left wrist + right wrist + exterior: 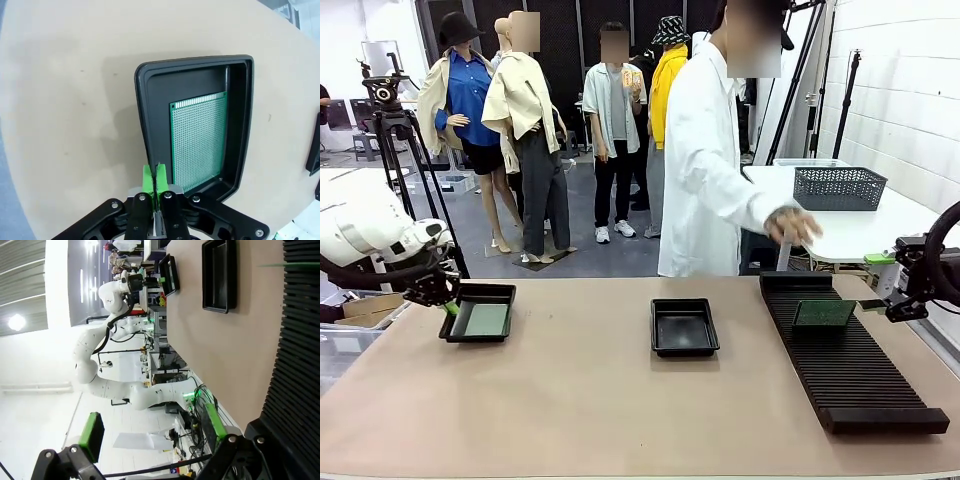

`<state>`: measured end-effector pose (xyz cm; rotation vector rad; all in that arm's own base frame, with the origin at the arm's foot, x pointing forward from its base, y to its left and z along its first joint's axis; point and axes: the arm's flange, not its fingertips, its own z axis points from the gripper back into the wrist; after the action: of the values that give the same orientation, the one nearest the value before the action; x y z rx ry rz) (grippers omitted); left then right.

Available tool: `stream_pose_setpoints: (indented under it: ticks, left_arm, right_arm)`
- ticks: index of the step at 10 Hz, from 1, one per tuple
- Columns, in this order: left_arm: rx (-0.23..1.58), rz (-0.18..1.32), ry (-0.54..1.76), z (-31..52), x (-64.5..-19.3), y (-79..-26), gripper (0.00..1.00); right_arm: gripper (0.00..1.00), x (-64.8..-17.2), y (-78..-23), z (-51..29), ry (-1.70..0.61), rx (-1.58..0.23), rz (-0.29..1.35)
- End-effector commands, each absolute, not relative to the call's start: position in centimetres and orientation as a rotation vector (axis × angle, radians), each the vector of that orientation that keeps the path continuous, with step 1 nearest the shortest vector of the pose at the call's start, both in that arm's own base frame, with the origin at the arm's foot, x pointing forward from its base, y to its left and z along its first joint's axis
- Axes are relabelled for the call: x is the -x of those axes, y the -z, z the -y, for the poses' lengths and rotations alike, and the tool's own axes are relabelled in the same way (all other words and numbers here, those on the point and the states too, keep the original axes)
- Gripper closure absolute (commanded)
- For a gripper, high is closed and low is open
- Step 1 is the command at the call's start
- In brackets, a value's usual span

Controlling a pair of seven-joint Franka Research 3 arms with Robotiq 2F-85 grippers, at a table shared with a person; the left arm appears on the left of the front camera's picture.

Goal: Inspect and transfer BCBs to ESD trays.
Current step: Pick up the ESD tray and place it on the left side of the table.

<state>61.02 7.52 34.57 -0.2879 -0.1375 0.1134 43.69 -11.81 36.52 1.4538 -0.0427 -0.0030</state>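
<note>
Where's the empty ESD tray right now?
Front view: the empty tray sits mid-table, between the left tray holding a green board and the black ribbed rack on the right.

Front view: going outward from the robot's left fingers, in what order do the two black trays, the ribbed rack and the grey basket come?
1. Left tray, holding a green board, right beside the left fingers.
2. Middle tray, at the table's centre.
3. Rack, on the table's right side.
4. Grey basket, on the far table beyond the rack.
</note>
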Motion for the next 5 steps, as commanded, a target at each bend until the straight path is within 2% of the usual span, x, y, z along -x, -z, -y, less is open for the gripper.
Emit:
stream_pose_setpoints:
  ticks: [1, 5]
  left_arm:
    - [0.301, 0.117, -0.086, -10.0, -61.8, -34.6, 1.00]
    - [0.201, 0.056, 0.057, -12.4, -60.9, -32.8, 1.00]
  right_arm:
    - [0.00, -44.1, -36.6, 11.7, 0.010, -1.434, 0.030]
    - [0.00, -44.1, -36.6, 11.7, 0.010, -1.434, 0.030]
